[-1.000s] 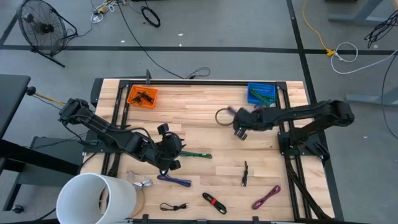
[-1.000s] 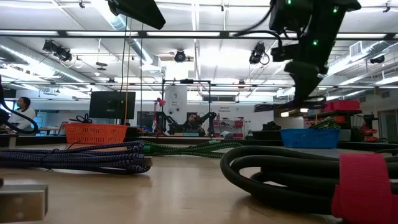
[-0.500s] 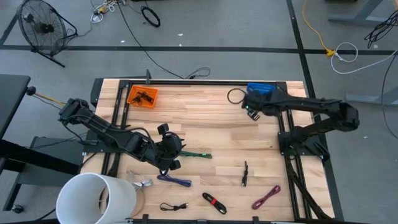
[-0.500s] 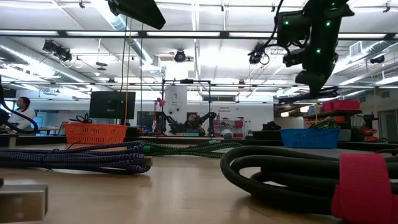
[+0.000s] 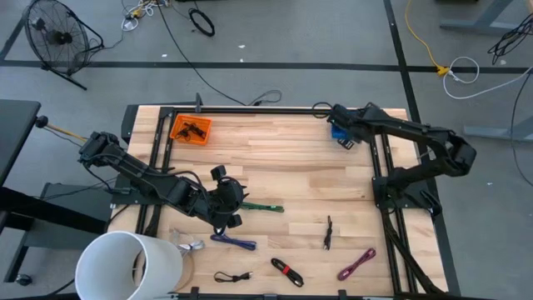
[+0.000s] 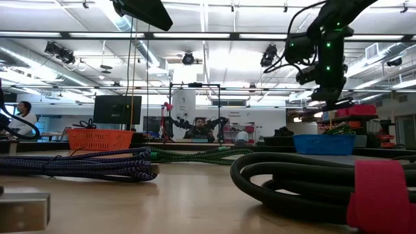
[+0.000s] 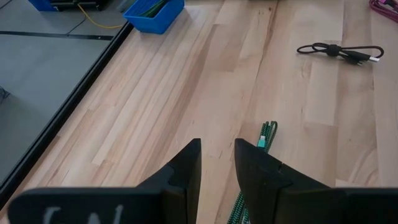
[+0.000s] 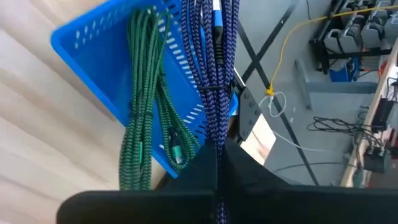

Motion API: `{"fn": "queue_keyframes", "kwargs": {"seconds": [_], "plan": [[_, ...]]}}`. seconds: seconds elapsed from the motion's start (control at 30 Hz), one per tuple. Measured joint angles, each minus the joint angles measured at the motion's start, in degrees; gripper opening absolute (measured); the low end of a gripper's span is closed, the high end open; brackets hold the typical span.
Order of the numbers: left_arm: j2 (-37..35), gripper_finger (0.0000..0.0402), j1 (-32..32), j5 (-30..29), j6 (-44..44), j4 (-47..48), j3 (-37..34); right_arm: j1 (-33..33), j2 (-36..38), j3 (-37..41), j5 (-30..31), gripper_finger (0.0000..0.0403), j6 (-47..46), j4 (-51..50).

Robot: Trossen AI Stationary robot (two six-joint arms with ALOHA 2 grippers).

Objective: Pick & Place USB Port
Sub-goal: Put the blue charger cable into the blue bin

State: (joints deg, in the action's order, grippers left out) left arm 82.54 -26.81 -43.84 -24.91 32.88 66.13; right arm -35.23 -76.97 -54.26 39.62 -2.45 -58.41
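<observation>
My right gripper (image 5: 335,119) is shut on a coiled blue braided cable (image 8: 215,59) and hovers at the blue bin (image 5: 351,127) by the table's far right corner. In the right wrist view, green cables (image 8: 148,106) lie inside that bin (image 8: 93,37). In the low view this gripper (image 6: 329,97) hangs above the bin (image 6: 324,143). My left gripper (image 5: 230,205) hovers near the table's middle-left, open by a narrow gap (image 7: 218,158). A green braided cable (image 5: 263,207) lies on the wood below it (image 7: 266,135). My right gripper pinches the bundled strands of the blue cable (image 8: 216,140) between its two fingers. The coil is lifted clear. It reaches out past the fingertips over the blue bin.
An orange bin (image 5: 191,129) sits at the far left. Loose cables lie along the near side: purple-blue (image 5: 236,242), black (image 5: 329,232), pink (image 5: 356,264) and black with a red tie (image 5: 286,271). A white cylinder (image 5: 129,267) stands at the near left corner. The middle of the table is bare wood.
My right gripper has carried the coiled cable from the table's middle toward the far right corner, rising and ending over the blue bin. The cable has stayed in its hold the whole way. My left arm has kept still.
</observation>
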Motion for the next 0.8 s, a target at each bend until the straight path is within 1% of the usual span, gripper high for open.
{"fn": "queue_keyframes", "kwargs": {"seconds": [0.23, 0.43, 0.6, 0.8], "plan": [[0.0, 0.0101, 0.0, 0.0, 0.0, 0.0, 0.0, -3.2, -2.2, 0.9, 0.5, 0.0, 6.5, 3.0], [0.0, 0.0101, 0.0, 0.0, 0.0, 0.0, 0.0, -5.2, -2.3, 6.5, -2.0, 0.0, 11.7, 9.1], [0.0, 0.0101, 0.0, 0.0, 0.0, 0.0, 0.0, -6.3, -2.3, 9.7, 1.8, 0.0, 14.0, 9.7], [0.0, 0.0101, 0.3, 0.0, 0.0, -0.1, 0.0, -6.7, -2.2, 9.9, -1.2, 0.0, 16.1, 14.5]]}}
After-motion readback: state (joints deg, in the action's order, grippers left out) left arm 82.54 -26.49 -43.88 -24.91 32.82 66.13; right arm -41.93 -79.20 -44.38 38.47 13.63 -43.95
